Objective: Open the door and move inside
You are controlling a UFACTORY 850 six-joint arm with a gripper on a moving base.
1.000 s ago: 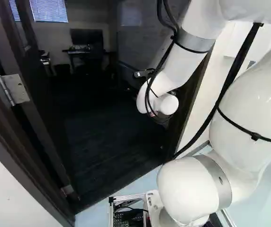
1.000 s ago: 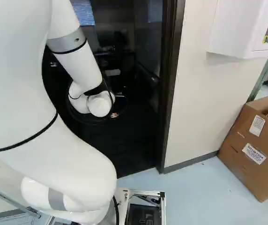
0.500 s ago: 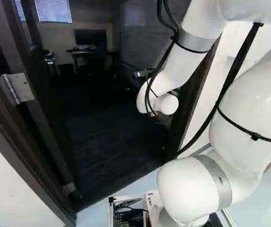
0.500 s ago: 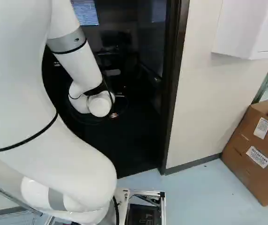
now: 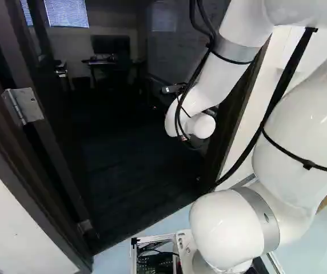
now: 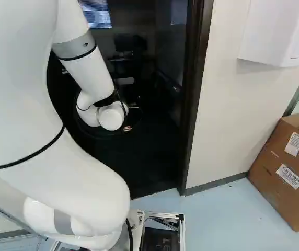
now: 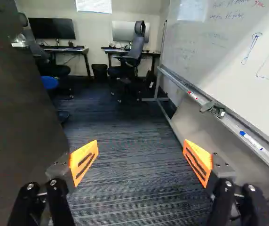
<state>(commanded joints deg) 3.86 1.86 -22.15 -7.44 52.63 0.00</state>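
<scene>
Door open, base (image 6: 182,232) just turned slightly left.
The arm (image 6: 81,183) kept its pose; the door (image 7: 19,122) stands swung inward from the door frame (image 6: 194,99). The tool (image 7: 141,149), spread and empty, points inside it, so driving through seems next.

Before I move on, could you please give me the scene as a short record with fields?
door: open; hinge at the left of the left base view
pincer: open, holding nothing
ahead of pincer: carpet, office chair, desks
beside pincer: door on one side, whiteboard on the other
base: outside the room
outside: cardboard box
</scene>
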